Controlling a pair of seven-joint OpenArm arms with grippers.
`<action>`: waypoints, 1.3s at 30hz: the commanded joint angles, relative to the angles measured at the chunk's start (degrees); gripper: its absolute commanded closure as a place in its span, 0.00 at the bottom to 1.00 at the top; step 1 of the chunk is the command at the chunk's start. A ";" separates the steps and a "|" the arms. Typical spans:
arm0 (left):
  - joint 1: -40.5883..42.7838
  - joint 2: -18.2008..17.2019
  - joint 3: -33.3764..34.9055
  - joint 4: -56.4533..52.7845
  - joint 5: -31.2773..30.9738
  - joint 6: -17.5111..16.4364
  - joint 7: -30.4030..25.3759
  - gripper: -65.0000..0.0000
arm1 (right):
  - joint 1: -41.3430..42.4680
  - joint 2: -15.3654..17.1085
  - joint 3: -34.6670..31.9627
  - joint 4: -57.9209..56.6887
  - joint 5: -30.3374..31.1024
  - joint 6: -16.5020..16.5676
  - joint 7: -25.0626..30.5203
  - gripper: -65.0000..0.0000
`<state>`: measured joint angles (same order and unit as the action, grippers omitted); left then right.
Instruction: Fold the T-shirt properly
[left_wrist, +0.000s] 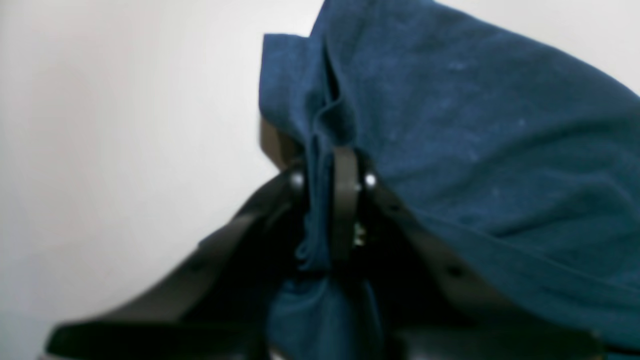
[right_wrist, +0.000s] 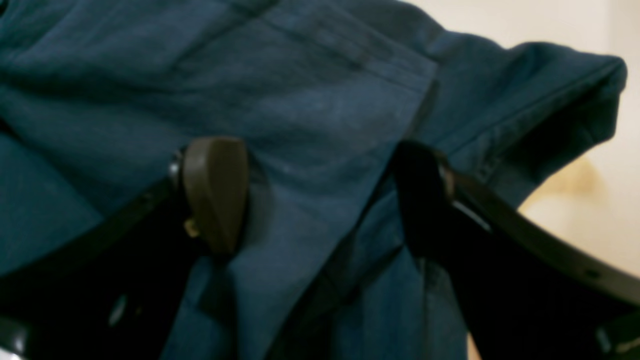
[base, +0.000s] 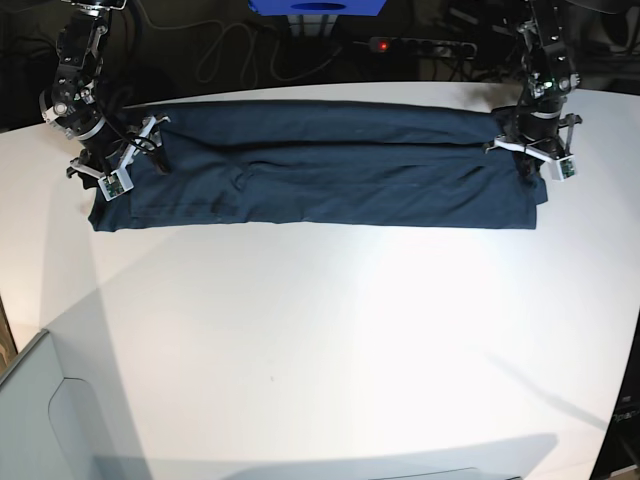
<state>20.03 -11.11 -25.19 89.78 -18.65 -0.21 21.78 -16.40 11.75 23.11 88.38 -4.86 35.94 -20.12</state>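
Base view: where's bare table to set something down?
Free: the wide white table in front of the T-shirt, and a narrow strip behind it. Crowded: both shirt ends, with the left gripper and right gripper on the cloth.

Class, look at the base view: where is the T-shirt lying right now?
The T-shirt lies stretched in a long band across the far part of the white table, between the right gripper at the view's left and the left gripper at its right.
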 joint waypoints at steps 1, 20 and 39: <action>0.06 -0.53 -0.35 1.70 -0.03 0.60 -0.81 1.00 | 0.45 0.87 0.40 0.72 0.60 0.32 0.91 0.33; 4.01 14.85 20.75 24.99 21.60 0.60 -0.81 1.00 | 3.35 1.39 0.31 0.72 0.60 0.32 -1.20 0.33; 2.34 14.85 48.88 14.44 31.09 0.78 -0.90 1.00 | 3.35 1.75 0.31 0.81 0.60 0.32 -1.20 0.33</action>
<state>22.22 3.14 23.16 103.18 12.51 0.84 22.52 -13.39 12.53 23.11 88.23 -4.89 35.94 -22.46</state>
